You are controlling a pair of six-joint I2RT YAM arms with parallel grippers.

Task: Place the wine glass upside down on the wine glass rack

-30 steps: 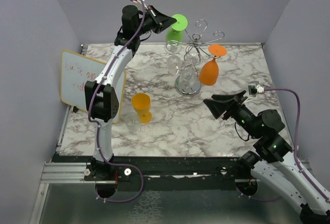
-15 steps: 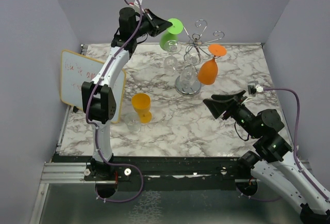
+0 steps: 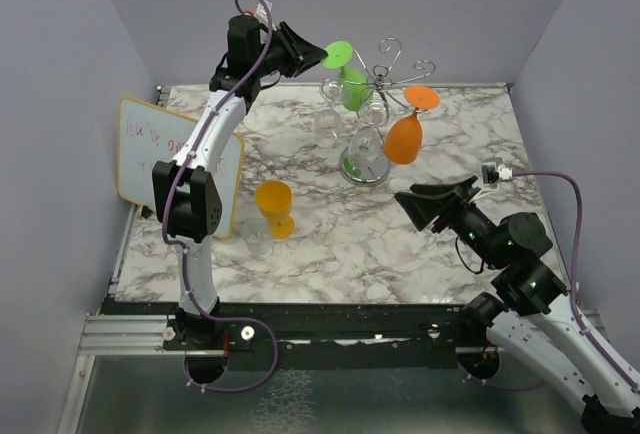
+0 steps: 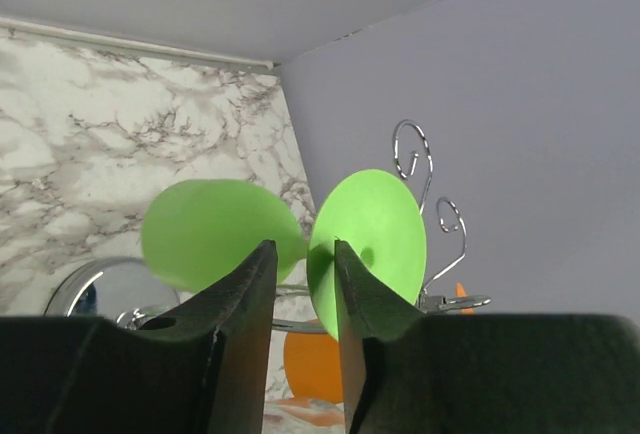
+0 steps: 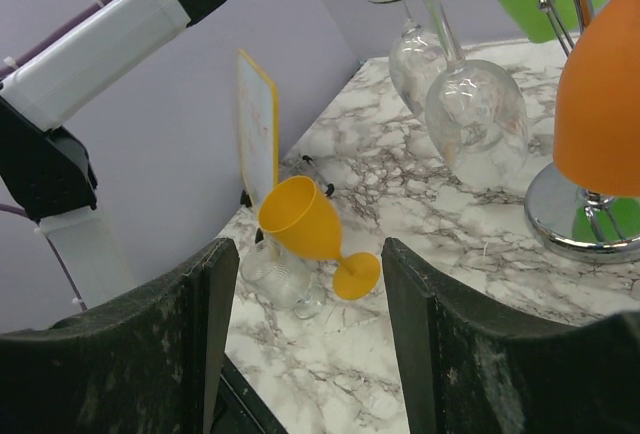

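Top external: glass (image 3: 354,89) now seemingly on rack (image 3: 372,176)

Green wine glass (image 3: 354,90) hangs upside down on chrome rack (image 3: 372,176).

Shiny chrome wire and a mirrored base on the wine glass rack (image 5: 560,212), smooth opaque plastic with a soft sheen on the green wine glass (image 4: 372,239) and the orange wine glass (image 3: 404,139), clear glossy bowls on the transparent glasses (image 5: 475,109), a smooth marble pattern on the table (image 3: 330,244).
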